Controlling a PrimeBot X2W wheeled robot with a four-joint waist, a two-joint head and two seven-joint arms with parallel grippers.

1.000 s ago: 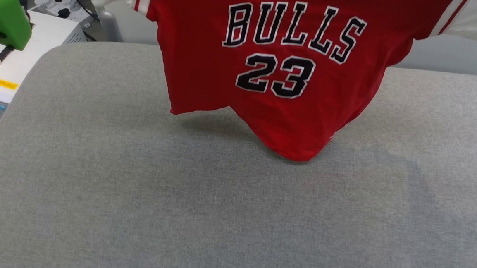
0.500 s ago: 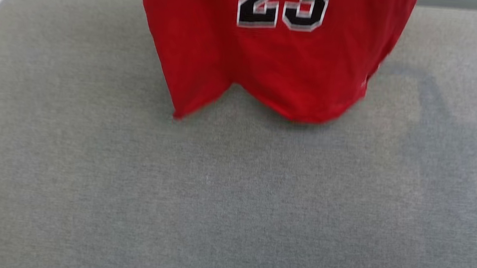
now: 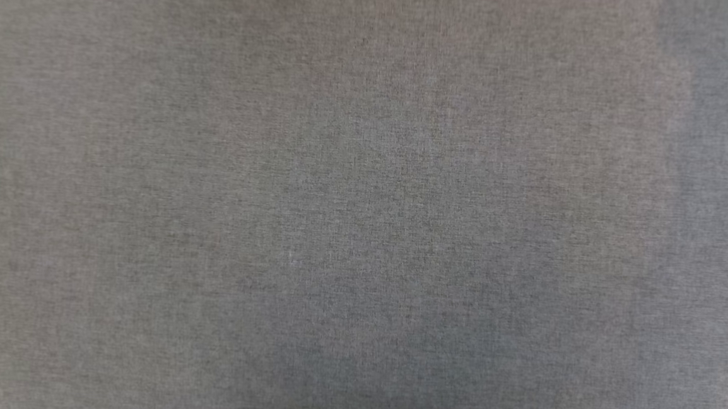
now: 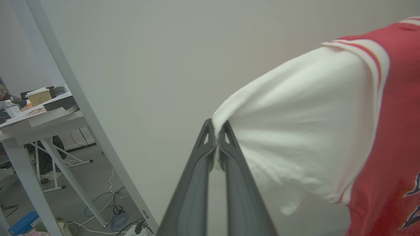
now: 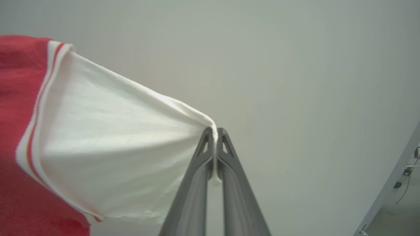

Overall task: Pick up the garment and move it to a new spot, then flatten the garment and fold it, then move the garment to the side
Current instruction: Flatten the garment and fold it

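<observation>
Sideways, the garment point(image 4: 305, 131) spans sleeve-to-sleeve, left end effector point(image 4: 216, 131) and right end effector point(image 5: 213, 132) pinching its sleeves.

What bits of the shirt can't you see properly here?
Left wrist view: lettering on the garment, cut off by the right edge.
Right wrist view: its red body, cut off by the left edge.
Sleeve tips: hidden inside the shut left end effector and right end effector.

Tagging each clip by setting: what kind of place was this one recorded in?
Probably an office or lab workroom, not a home: a white desk cluttered with a paper cup and boxes, loose cables on the floor, and a grey fabric-covered work surface in the head view.
</observation>
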